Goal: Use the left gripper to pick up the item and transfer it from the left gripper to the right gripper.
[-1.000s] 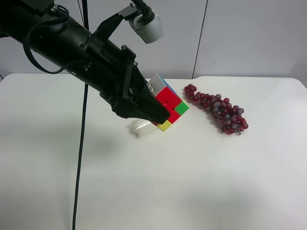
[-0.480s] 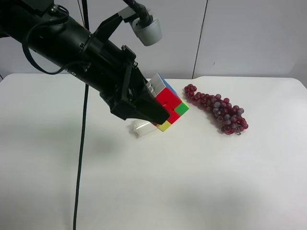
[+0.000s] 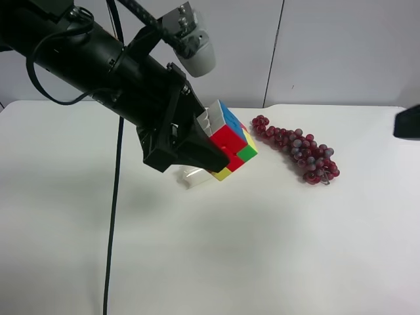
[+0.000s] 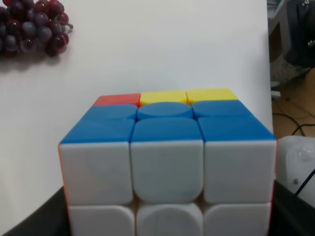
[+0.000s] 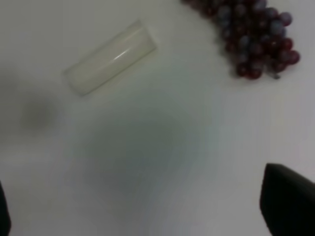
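now the left claw point(image 3: 217, 148) holds the puzzle cube point(image 3: 230, 134) just as high over the white surface point(image 3: 262, 249) as a second ago, near the grapes point(image 3: 302, 154); the right claw point(image 5: 142, 209) stands wide and empty.

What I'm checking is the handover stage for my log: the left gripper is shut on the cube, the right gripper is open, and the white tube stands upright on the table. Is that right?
Not quite. The white tube lies on its side on the table, as the right wrist view shows. The left gripper is shut on the cube and the right gripper is open.
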